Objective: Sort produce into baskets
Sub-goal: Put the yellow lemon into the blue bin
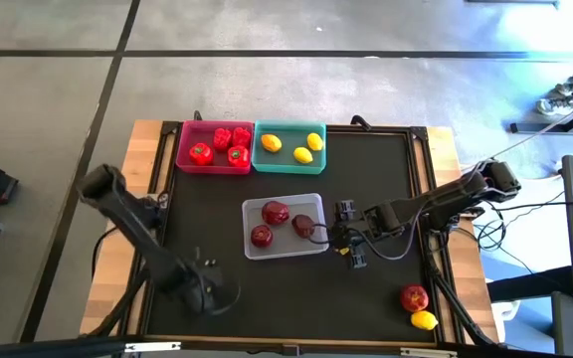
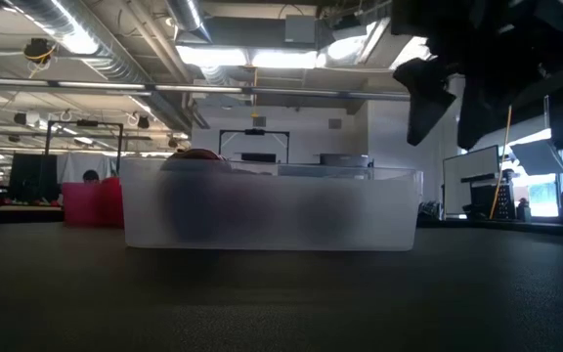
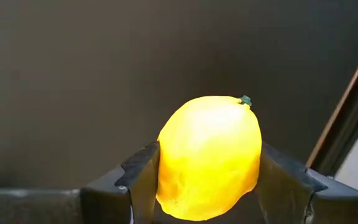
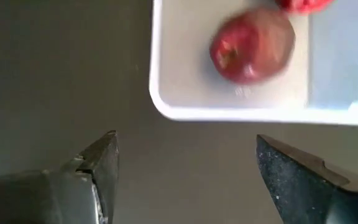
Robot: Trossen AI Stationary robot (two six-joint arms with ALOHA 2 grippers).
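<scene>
My left gripper point(image 1: 207, 288) hangs over the near left of the black mat, shut on a yellow lemon point(image 3: 209, 155). In the high view the gripper hides that lemon. My right gripper point(image 1: 349, 236) stands open just right of the white basket point(image 1: 252, 207), which holds three dark red apples point(image 1: 276, 212). In the right wrist view its fingers point(image 4: 104, 168) are spread over bare mat short of the basket's corner point(image 4: 160, 109). The pink basket point(image 1: 189, 159) holds red peppers point(image 1: 222, 139). The teal basket point(image 1: 288, 165) holds lemons point(image 1: 271, 143). Both stand at the far edge. My left gripper pinches the lemon between its two fingers, one on each of two opposite sides point(image 3: 166, 162). The fingers come from above and point down. The lemon's stem end, with a small green nub point(image 3: 246, 99), points sideways. Whether the lemon is clear of the mat does not show.
One apple point(image 1: 415, 296) and one lemon point(image 1: 424, 320) lie loose at the mat's near right corner. Bare mat stretches between the white basket and the near edge. The wooden table rim point(image 1: 137, 179) frames the mat.
</scene>
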